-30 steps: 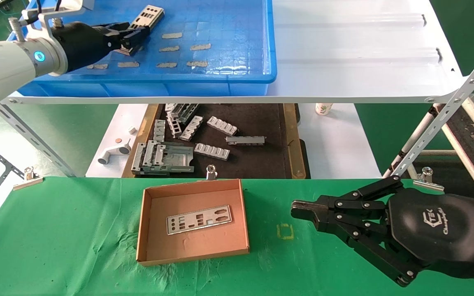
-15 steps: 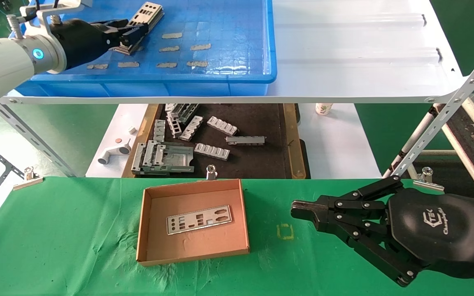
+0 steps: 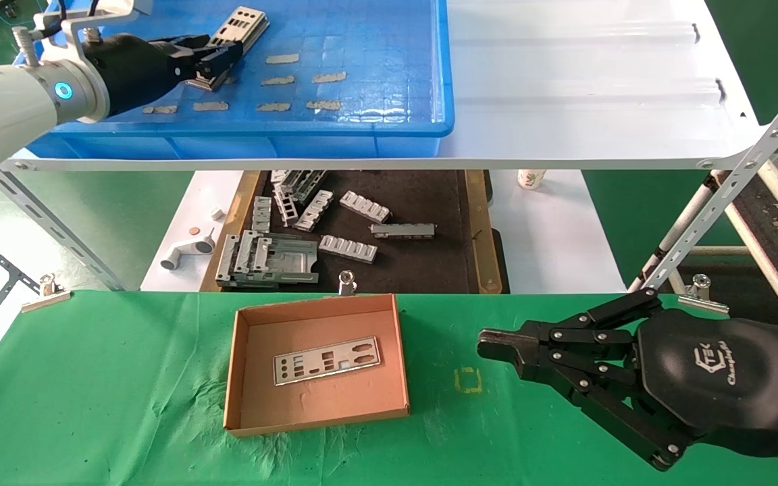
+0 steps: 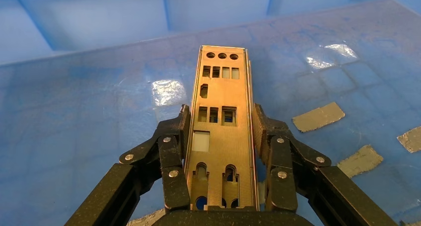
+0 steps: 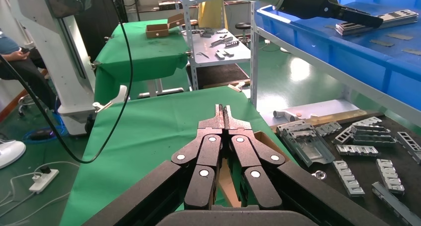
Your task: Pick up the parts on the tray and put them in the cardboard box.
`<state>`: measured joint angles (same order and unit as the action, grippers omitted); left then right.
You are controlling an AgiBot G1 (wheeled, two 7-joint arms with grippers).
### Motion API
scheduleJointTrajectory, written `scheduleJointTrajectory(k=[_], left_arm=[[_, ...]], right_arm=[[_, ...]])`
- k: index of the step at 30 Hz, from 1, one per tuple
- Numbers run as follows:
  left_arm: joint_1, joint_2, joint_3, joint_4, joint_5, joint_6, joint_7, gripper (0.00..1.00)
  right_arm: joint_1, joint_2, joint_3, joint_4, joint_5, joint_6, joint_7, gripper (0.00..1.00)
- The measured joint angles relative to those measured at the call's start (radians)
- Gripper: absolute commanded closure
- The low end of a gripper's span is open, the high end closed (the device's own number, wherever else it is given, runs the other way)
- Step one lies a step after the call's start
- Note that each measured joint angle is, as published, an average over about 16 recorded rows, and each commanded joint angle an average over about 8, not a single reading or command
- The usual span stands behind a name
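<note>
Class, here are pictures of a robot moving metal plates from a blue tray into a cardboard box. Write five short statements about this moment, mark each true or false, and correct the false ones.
1. The left tool grips a plate by its long edges, over the blue tray. True.
2. The cardboard box is empty. False: one plate already lies flat inside it.
3. The right tool is shut and holds nothing, over the green cloth. True.
4. The blue tray sits on the green cloth. False: it sits on the white shelf above.
5. The ribbed grey brackets lie in the blue tray. False: they lie in the black-floored tray under the shelf.
</note>
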<state>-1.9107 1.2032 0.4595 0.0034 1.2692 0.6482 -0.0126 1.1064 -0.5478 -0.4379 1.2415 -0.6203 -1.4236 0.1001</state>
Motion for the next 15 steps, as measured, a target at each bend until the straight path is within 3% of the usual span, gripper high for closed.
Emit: scheduleJointTrajectory(k=[15], left_arm=[[-0.001, -0.003, -0.001, -0.004, -0.002, 0.008, -0.003, 0.00]], right_arm=[[0.000, 0.000, 0.000, 0.000, 0.000, 0.000, 0.000, 1.00]])
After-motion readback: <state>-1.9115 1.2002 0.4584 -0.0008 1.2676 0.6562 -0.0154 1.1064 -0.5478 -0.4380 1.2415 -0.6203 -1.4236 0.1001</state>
